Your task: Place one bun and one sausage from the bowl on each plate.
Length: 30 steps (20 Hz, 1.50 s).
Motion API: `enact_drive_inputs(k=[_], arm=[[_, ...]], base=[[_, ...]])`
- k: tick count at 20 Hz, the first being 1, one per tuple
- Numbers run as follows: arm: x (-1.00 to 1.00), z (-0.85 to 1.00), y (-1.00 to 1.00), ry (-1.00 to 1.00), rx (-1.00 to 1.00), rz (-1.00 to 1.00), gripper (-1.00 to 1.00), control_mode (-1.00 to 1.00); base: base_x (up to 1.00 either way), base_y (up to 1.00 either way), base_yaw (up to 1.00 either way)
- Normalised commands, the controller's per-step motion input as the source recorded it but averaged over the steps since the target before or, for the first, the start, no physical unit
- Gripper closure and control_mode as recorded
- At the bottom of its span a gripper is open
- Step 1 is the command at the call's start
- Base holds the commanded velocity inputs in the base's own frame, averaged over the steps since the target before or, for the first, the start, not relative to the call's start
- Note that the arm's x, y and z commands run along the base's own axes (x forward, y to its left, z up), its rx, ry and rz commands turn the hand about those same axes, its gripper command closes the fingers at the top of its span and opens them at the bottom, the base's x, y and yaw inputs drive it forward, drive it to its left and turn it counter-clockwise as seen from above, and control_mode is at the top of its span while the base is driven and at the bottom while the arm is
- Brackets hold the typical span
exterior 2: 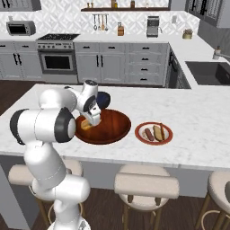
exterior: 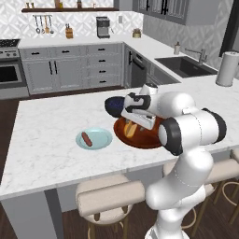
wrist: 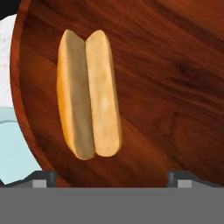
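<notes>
The wide wooden bowl (exterior: 144, 138) (exterior 2: 113, 124) (wrist: 175, 78) sits on the island counter with one split bun (wrist: 89, 94) (exterior 2: 87, 125) lying in it. My gripper (wrist: 113, 178) (exterior 2: 93, 117) hovers open just above the bun, its fingertips (wrist: 43, 179) spread wider than the bun and touching nothing. The pale blue plate (exterior: 101, 140) (wrist: 12, 151) lies left of the bowl and carries one sausage (exterior: 87, 138). On the bowl's other side, the white plate with a red-brown rim (exterior 2: 138, 133) holds a sausage (exterior 2: 148, 134) and a bun (exterior 2: 158, 131).
A smaller dark blue bowl (exterior: 114, 105) (exterior 2: 103, 99) stands just behind the wooden bowl, close to my wrist. Stools (exterior 2: 146, 185) line the island's near edge. A paper towel roll (exterior: 227, 68) and the sink (exterior: 186, 66) are at the far right.
</notes>
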Motion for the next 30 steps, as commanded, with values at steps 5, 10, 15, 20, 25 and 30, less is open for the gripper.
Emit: enact_drive_inputs(k=[5, 10, 15, 20, 25, 30], arm=[[0.1, 0.0, 0.0, 0.0, 0.01, 0.03, -1.0, -1.0], [0.09, -0.17, 0.0, 0.0, 0.0, 0.01, -1.0, -1.0], [0.28, -0.32, 0.02, 0.0, 0.0, 0.0, -1.0, -1.0], [0.23, -0.27, 0.03, 0.0, 0.0, 0.0, -1.0, -1.0], [0.21, -0.17, 0.06, 0.0, 0.0, 0.0, -1.0, -1.0], [0.16, -0.21, 0.05, 0.0, 0.0, 0.0, -1.0, -1.0]], base=[[0.0, 0.0, 0.0], [0.0, 0.0, 0.0], [0.0, 0.0, 0.0], [0.0, 0.0, 0.0], [0.0, 0.0, 0.0], [0.0, 0.0, 0.0]])
